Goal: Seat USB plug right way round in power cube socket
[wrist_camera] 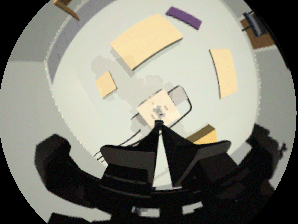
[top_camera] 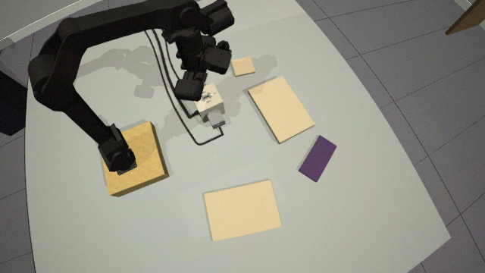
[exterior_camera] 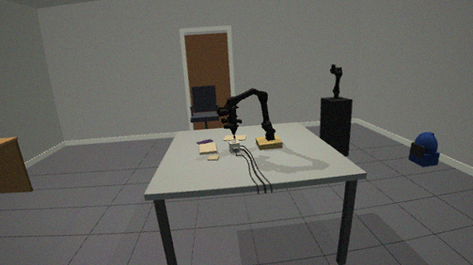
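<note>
The power cube (top_camera: pixel 216 100) (exterior_camera: pixel 234 149) (wrist_camera: pixel 149 106) is cream-white and stands upright on the table, with dark slots in its top face. My gripper (exterior_camera: pixel 234 138) (wrist_camera: pixel 159 127) points down over the cube's top and is shut on the USB plug. The plug is very small and almost wholly hidden between the fingertips. It is at or just above the cube's top; its depth in the socket and which way round it is cannot be told. In the top view the gripper's own parts hide the fingertips.
A grey plug block (top_camera: pixel 217 118) (wrist_camera: pixel 177 95) with a dark cable sits at the cube's side. Several cables run behind the cube. Pale flat blocks (top_camera: pixel 281 110) (top_camera: pixel 242 210) (top_camera: pixel 243 66), a purple block (top_camera: pixel 317 158) (wrist_camera: pixel 184 17) and the arm's wooden base block (top_camera: pixel 145 152) stand around.
</note>
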Available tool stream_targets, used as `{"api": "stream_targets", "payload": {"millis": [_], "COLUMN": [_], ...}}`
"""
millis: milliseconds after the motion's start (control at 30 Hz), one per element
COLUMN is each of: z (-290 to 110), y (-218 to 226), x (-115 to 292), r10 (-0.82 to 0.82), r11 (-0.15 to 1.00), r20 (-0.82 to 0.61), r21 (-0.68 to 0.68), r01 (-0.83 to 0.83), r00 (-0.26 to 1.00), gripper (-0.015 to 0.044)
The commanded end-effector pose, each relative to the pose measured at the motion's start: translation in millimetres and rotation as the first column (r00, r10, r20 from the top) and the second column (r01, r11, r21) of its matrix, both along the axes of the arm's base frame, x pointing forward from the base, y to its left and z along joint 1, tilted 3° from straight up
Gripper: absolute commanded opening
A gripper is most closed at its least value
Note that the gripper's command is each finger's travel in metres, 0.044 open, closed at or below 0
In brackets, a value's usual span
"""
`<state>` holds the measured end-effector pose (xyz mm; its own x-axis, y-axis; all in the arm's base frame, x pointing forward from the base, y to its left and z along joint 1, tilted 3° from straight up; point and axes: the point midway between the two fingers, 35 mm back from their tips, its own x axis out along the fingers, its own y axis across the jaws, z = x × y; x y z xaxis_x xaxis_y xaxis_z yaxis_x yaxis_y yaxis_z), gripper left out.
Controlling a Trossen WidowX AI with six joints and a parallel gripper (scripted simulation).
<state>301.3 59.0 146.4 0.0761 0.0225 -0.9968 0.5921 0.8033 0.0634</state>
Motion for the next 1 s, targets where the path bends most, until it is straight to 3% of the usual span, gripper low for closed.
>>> {"api": "stream_targets", "payload": {"millis": [0,467,967], "z": [0.0,-0.1,-0.1], "y": [0.0,0.0,0.0], "x": [0.1,0.1,0.1], "r10": [-0.099,-0.448,-0.754], "r11": [0.995,0.893,0.653], "r20": [-0.002,-0.018,-0.043], "r21": [0.007,0.032,0.050], "r01": [0.099,0.448,0.755], "r00": [0.995,0.894,0.655], "gripper": [0.0000,0.0000,0.0000]}}
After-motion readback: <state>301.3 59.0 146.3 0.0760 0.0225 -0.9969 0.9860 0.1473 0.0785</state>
